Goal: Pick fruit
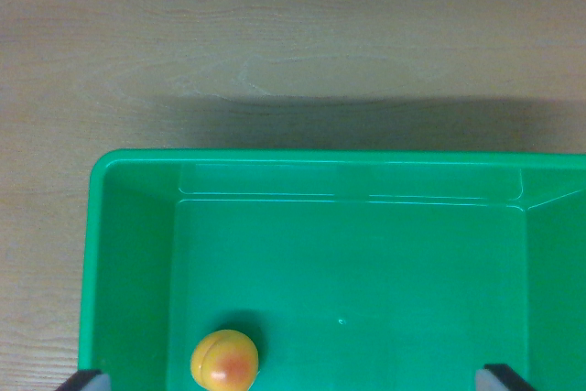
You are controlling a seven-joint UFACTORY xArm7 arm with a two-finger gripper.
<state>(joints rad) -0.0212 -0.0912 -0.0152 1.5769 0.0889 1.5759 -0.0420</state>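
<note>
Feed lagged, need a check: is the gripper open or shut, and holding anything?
Gripper: open, fingertips wide apart at the bottom corners, holding nothing. The fruit lies loose in the green bin, near the left fingertip.

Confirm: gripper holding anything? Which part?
Nothing held. The gripper is open, fingertips wide apart at the bottom corners; the peach sits loose in the green bin.

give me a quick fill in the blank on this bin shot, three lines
1. The bin is coloured ____.
2. The only thing in the bin is one ____, orange and yellow.
3. In the wrist view the fruit lies near the bin's lower ____ corner.

Missing words: green; fruit; left
</note>
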